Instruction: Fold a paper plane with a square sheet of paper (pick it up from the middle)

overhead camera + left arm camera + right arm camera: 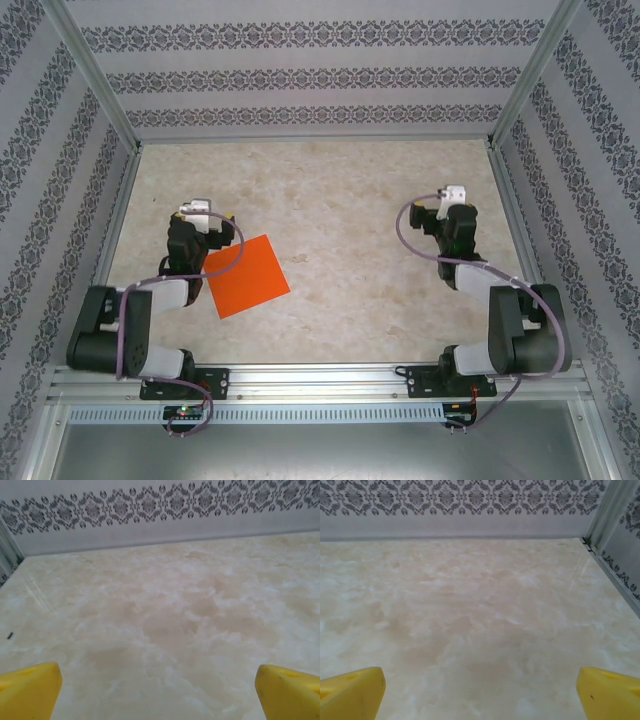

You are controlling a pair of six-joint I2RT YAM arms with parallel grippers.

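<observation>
Square sheet of paper (247, 277) lay flat on the table (360, 250), skewed, right beside the left arm. It was nearer the bases than the left gripper (159, 692), not between its jaws. The right gripper (480, 695) was well apart from it. Jaws of the 2 grippers were spread wide, holding nothing.

We found the left corner of the square sheet of paper (252, 276) hidden under the left arm (185, 262); from above, both arms' fingertips were visible to us past their wrists. The bottom edge cut off the yellow fingers (27, 692) of the left gripper (159, 696), and likewise the right gripper (480, 696); a dark speck (9, 635) on the table (165, 610) was too small to name.
</observation>
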